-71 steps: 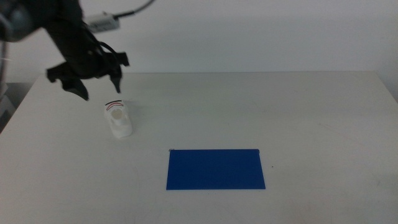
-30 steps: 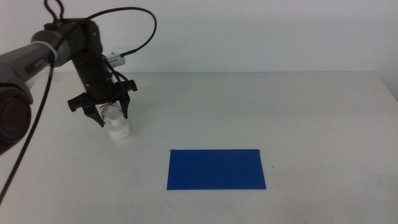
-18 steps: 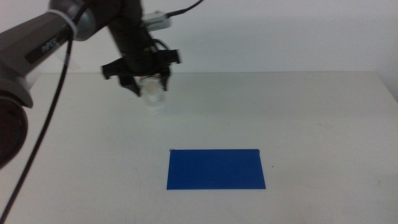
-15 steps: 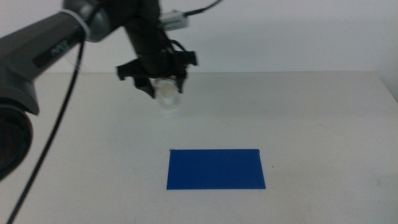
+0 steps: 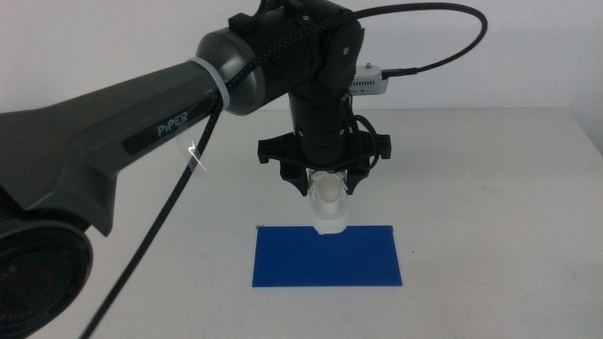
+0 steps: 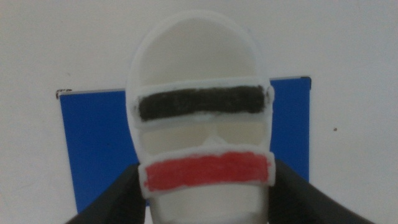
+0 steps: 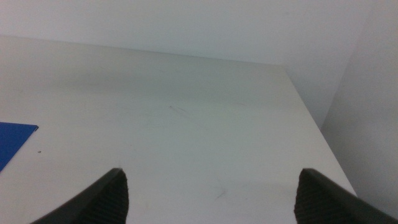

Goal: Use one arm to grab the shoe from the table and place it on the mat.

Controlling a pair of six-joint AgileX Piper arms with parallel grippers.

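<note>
Left end effector grips the shoe over the mat's far edge, nothing else nearby on the tabletop.

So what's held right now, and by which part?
The left gripper holds the shoe by its sides around its middle; the right gripper holds nothing.

The mat lies bare and flat on the open table, only the held shoe overhanging its far edge.
</note>
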